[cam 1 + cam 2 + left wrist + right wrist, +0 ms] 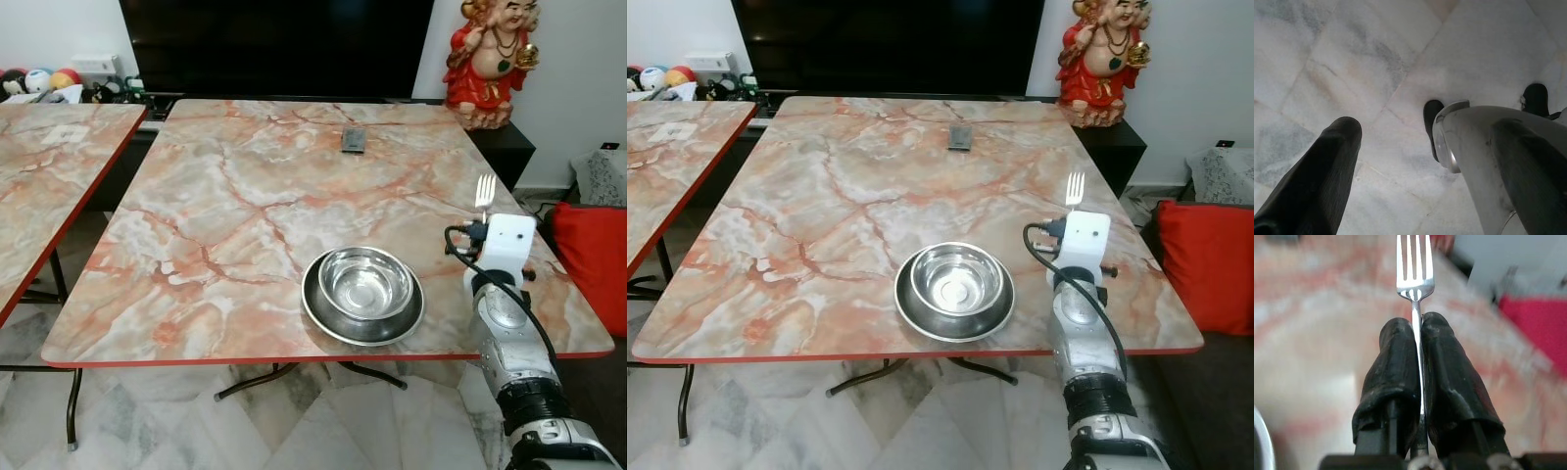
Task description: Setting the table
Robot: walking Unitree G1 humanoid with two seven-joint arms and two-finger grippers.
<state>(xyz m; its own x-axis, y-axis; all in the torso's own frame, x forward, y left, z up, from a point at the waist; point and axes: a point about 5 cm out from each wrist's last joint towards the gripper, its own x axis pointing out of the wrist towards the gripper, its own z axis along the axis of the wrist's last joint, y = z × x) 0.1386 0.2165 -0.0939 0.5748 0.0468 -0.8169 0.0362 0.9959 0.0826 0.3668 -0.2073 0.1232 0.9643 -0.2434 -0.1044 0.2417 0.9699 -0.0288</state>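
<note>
My right gripper (pixel 1418 340) pinches a fork (pixel 1415 269) between its 2 fingers beside the bowl (pixel 364 284); the handle shows between them. My left gripper (pixel 1396 142) hangs open over the floor.

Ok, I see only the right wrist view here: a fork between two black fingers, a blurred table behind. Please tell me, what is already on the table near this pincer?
Observer: A steel bowl sits inside a shallow steel plate near the table's front edge, to the left of the right pincer.
Operator: And is the fork over the table or beside it?
Observer: The fork is held about level over the marble table, close to its right edge.
Operator: Is anything else on this table?
Observer: One small dark flat object lies far back, near the middle.
Operator: And the left pincer?
Observer: The left pincer hangs open over the tiled floor.
</note>
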